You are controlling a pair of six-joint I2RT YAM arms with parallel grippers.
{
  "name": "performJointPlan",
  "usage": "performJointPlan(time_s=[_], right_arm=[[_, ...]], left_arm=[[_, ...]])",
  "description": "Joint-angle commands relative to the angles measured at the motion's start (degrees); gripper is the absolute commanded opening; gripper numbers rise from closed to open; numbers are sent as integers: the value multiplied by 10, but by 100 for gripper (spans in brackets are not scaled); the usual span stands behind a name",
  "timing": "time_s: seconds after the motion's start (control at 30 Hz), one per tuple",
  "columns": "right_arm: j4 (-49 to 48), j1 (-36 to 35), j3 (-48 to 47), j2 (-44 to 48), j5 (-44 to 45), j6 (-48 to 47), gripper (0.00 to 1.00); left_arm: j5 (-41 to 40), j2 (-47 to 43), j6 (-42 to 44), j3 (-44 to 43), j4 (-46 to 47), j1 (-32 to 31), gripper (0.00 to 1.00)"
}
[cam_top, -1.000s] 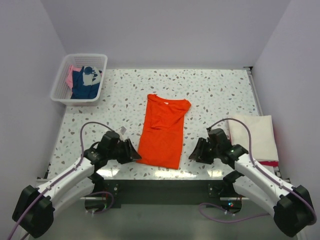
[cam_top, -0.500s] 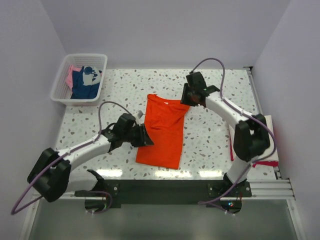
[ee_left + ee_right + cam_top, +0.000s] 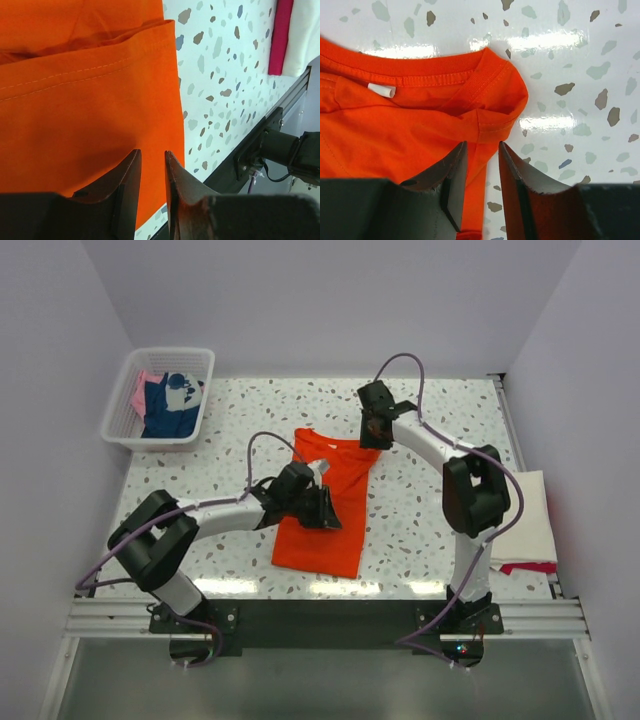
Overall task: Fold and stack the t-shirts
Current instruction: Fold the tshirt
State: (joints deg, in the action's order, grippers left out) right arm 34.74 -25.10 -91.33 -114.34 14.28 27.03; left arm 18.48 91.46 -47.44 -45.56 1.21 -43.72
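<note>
The bright orange t-shirt (image 3: 322,538) lies flat mid-table, folded into a long strip with the collar at the far end. My left gripper (image 3: 328,512) hangs over the strip's middle, near its right edge. In the left wrist view its fingertips (image 3: 152,152) stand a narrow gap apart above the orange cloth (image 3: 75,100), holding nothing. My right gripper (image 3: 370,435) is at the shirt's far right corner. In the right wrist view its jaws (image 3: 482,145) are slightly apart over the folded sleeve edge, below the collar (image 3: 420,70).
A white mesh basket (image 3: 122,405) at the far left holds a navy shirt (image 3: 165,410) and a pink one (image 3: 145,390). A folded cream-white shirt (image 3: 530,520) lies on a red one (image 3: 530,567) at the right edge. The table's front rail (image 3: 260,145) is close.
The right arm swung from the near edge to the shirt's far right corner, then shifted slightly left. The left arm reached right, onto the shirt's middle. Both grippers' jaws have narrowed.
</note>
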Motion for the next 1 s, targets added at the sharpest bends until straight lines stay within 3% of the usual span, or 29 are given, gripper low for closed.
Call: performJointPlan(time_s=[0.0,0.23,0.4,0.5,0.53,0.63,0.97], right_arm=[[-1,-3,-34,-24,19,-12,36],[20,-7,-61,-60,33,-7,41],[22,-8,-71,-79,29,-3,39],[14,-10,-75,-83,25,0,29],[11,-12,-76,-83,23,-1,21],[13,-12,-92,-86,23,-1,7],[42,-38,-186,-98,74,-46,4]], left_arm=[[3,19,2,-37,34,-17,30],[-2,61,10,-46,34,-35,29],[-5,79,14,-48,34,-39,29],[-13,89,19,-48,29,-40,28],[-14,92,21,-50,26,-40,28],[-20,100,28,-51,19,-40,27],[-27,123,47,-59,-9,-44,25]])
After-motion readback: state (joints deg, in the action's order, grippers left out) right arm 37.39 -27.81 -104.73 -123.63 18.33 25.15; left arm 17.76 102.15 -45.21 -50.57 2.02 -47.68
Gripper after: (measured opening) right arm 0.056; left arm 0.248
